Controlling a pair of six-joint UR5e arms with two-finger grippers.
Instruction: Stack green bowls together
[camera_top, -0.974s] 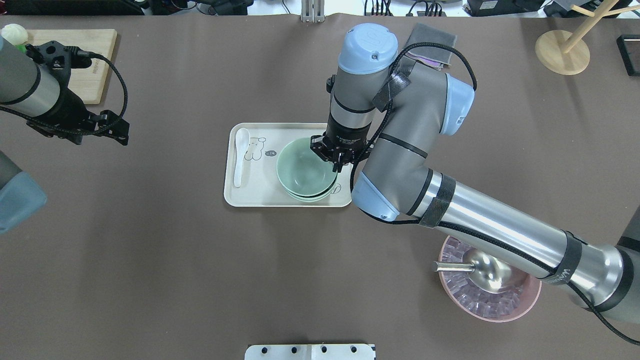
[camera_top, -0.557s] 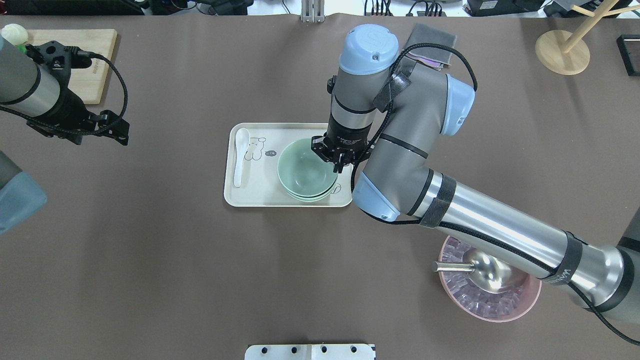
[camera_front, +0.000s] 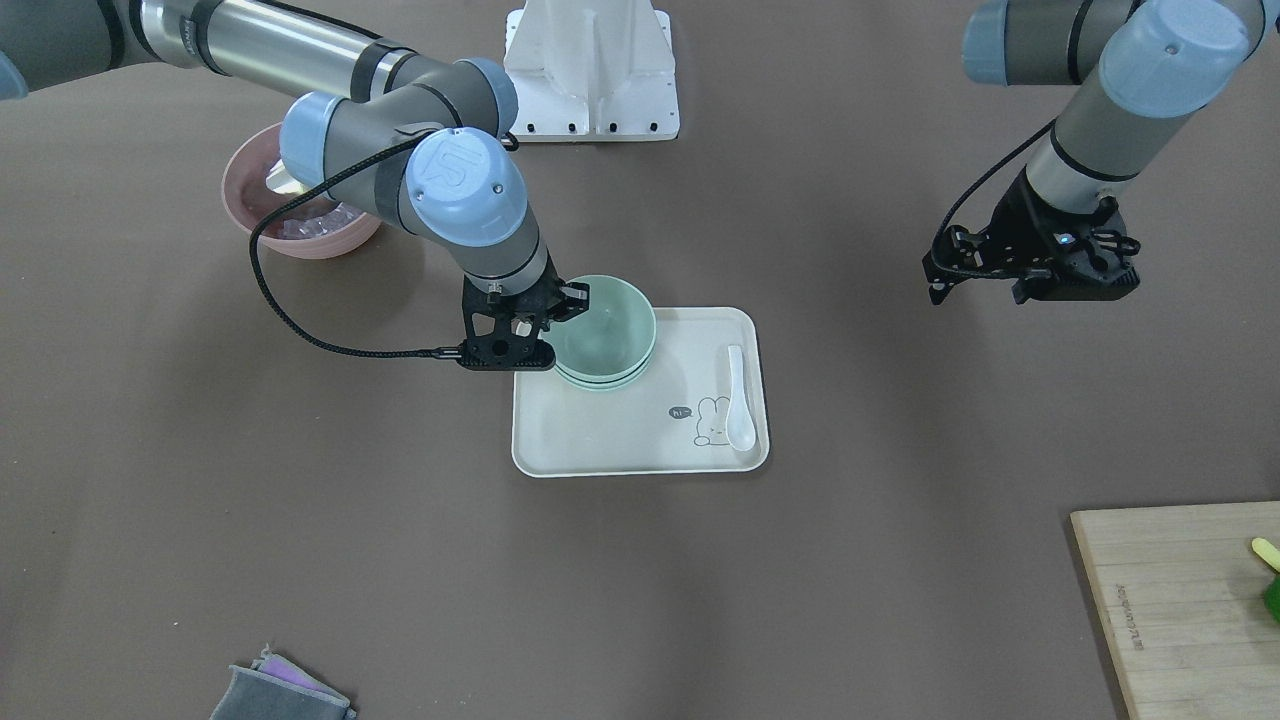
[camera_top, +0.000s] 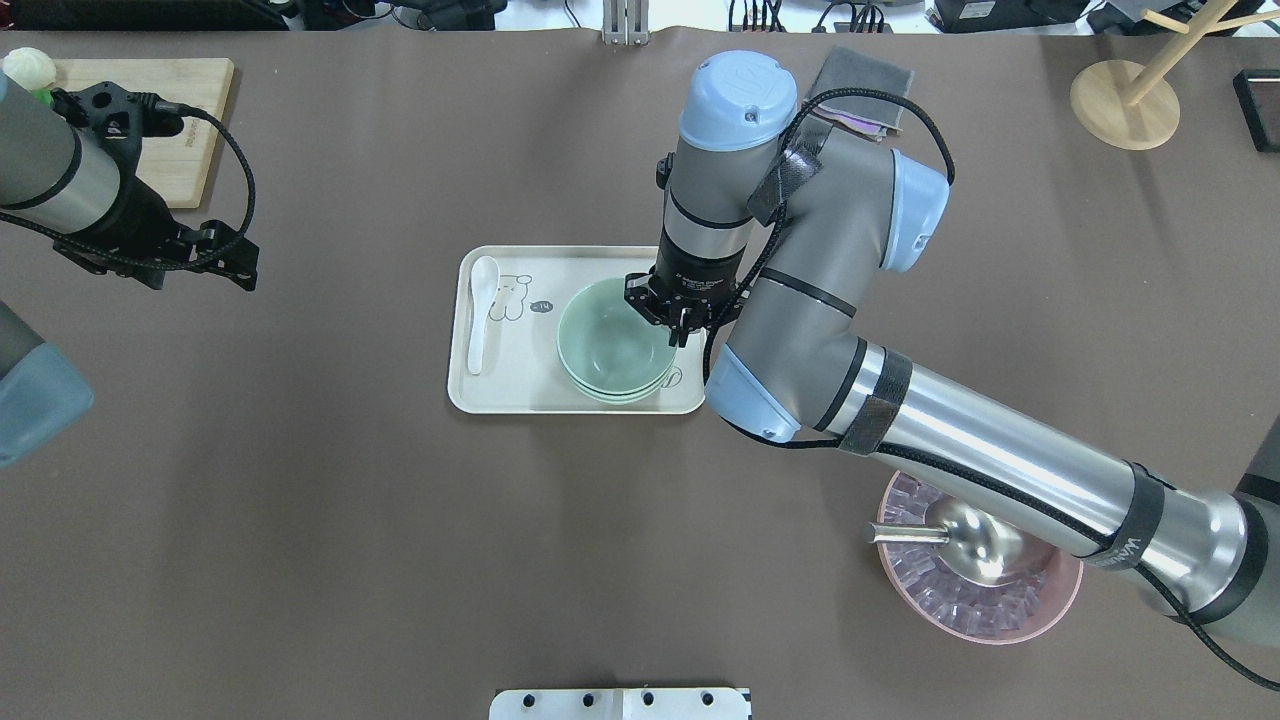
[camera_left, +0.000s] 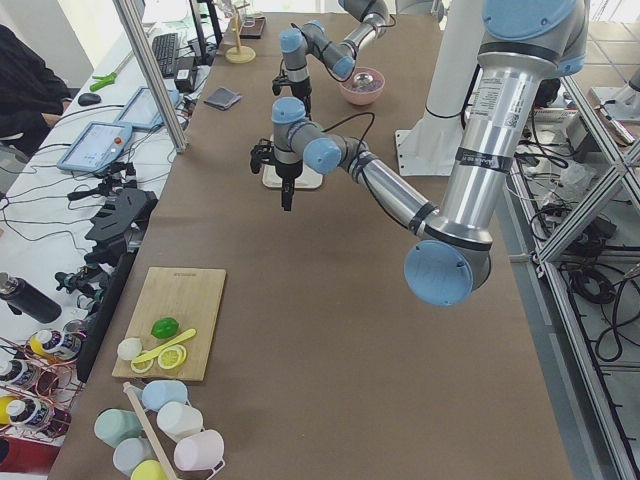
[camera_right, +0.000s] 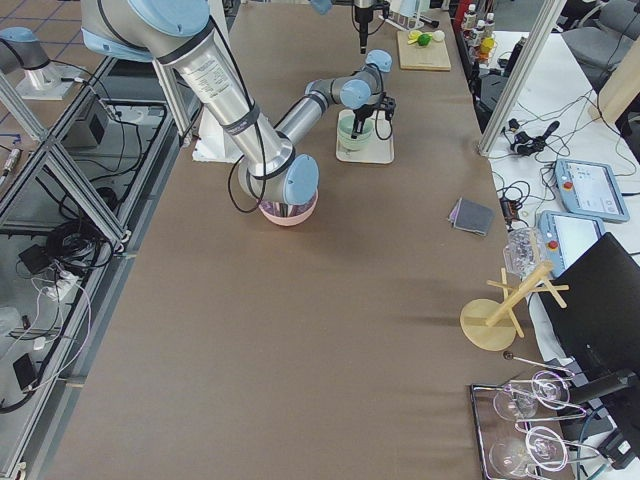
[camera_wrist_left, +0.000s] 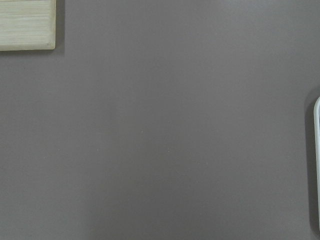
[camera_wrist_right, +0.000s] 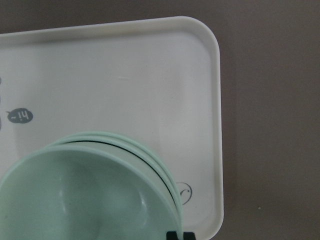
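Green bowls (camera_top: 612, 345) are all three in one pile on the cream tray (camera_top: 520, 385). They're on the half of the tray toward the robot's right, with the pile nearly touching the tray's near edge. The right gripper (camera_top: 678, 328) comes straight down at the pile's right side and is pinching the rim of the top bowl (camera_wrist_right: 85, 200), one finger inside it. From the wrist camera there's a thin dark gap between that top bowl and the two nested under it, so it doesn't look fully seated.

A white spoon (camera_top: 480, 312) lies along the tray's other side, next to a little rabbit drawing and well apart from the bowls.

The left gripper (camera_left: 287, 198) hangs over bare table, way off to the robot's left of the tray. Honestly can't tell if its fingers are spread or together, and its wrist camera only shows brown table.

Other stuff around: a pink bowl (camera_top: 1000, 610) with a metal scoop (camera_top: 965, 540) in it sits by the right arm's forearm. There's also a wooden cutting board (camera_top: 190, 130) at the far left corner and a grey cloth (camera_top: 870, 72) behind the right arm.
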